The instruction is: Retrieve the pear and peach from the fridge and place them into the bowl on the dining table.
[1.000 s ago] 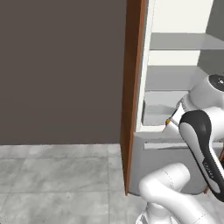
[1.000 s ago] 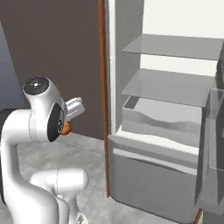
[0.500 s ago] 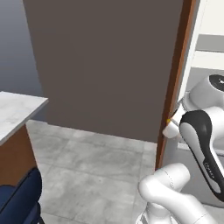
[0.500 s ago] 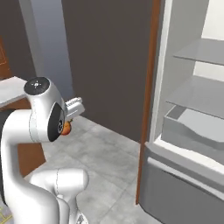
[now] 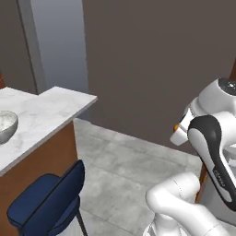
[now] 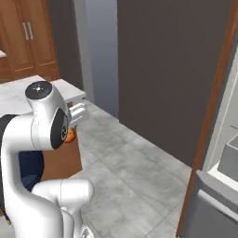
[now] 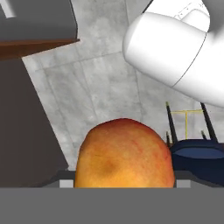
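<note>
Hand view: fingers [image 7: 124, 186] spread wide, gripping one peach [image 7: 124, 155]; one bowl [image 5: 7, 125] on dining table [image 5: 46, 113].

Bowl [image 5: 7, 125] on the tabletop [image 5: 44, 113] towards its right end, chair [image 5: 48, 200] on the floor before it.

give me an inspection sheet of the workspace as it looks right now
surface: long white grey-veined marble dining table on an orange-brown wooden base, at left
job's things: round translucent whitish-grey bowl on the table; round orange-red peach in the gripper; open light-grey fridge at right
clutter: dark blue chair beside the table
grippers: gripper closed on the peach
cables: nothing seen
surroundings: grey tiled floor, dark wall, wooden cabinets
</note>
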Tool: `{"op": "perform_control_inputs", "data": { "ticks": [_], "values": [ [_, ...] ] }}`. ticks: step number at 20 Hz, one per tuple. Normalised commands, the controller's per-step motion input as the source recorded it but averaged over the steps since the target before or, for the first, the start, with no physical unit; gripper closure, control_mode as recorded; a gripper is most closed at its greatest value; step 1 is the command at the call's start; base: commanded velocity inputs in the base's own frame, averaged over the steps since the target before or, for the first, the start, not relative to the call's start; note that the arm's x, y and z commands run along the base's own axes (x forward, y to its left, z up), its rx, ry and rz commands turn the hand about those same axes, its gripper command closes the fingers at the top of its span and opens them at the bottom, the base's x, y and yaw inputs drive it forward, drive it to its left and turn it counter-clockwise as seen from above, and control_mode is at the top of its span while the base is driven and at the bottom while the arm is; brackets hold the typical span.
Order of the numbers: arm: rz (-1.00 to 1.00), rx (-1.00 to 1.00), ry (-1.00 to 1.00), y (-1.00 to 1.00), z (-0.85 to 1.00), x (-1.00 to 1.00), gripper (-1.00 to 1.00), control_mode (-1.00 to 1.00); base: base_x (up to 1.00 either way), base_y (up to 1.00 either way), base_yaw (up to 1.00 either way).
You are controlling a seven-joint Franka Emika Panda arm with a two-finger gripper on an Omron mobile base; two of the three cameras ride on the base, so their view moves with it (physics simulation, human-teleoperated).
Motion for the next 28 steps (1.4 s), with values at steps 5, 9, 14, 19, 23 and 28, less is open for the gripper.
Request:
{"op": "perform_control_inputs", "data": {
  "ticks": [5,9,14,19,23,28],
  "values": [
    [0.0,0.0,0.0,0.0,0.0,0.0,1.0,1.0,-0.58,0.33,0.35],
    [0.0,0.0,0.0,0.0,0.0,0.0,1.0,1.0,-0.5,0.31,0.31],
    [0.0,0.0,0.0,0.0,0.0,0.0,1.0,1.0,-0.03,0.41,0.25],
    [0.0,0.0,0.0,0.0,0.0,0.0,1.0,1.0,0.03,0.45,0.22],
    [0.0,0.0,0.0,0.0,0.0,0.0,1.0,1.0,0.14,0.5,0.22],
    [0.0,0.0,0.0,0.0,0.0,0.0,1.0,1.0,0.25,0.57,0.2]
  ]
}}
